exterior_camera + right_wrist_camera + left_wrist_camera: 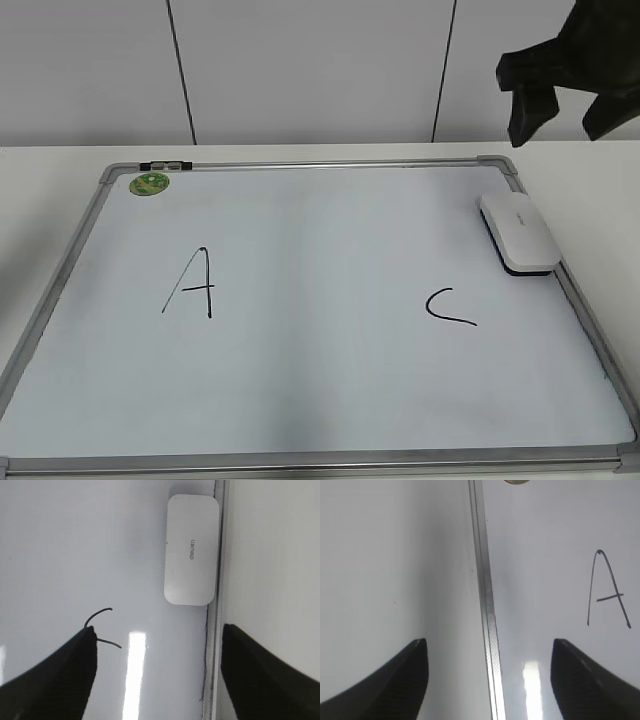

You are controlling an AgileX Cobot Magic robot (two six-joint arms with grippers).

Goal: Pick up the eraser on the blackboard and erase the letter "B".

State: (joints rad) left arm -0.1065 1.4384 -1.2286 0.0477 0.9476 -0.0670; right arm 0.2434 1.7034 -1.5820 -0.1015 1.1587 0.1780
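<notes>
The blackboard (300, 420) bears a black handwritten "A" (192, 285) on its left part and a "C" (449, 306) on its right part. The eraser (191, 549) carries small grey lettering, too small to read surely.

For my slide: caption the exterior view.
Eraser lies by blackboard edge; only A and C remain.
</notes>
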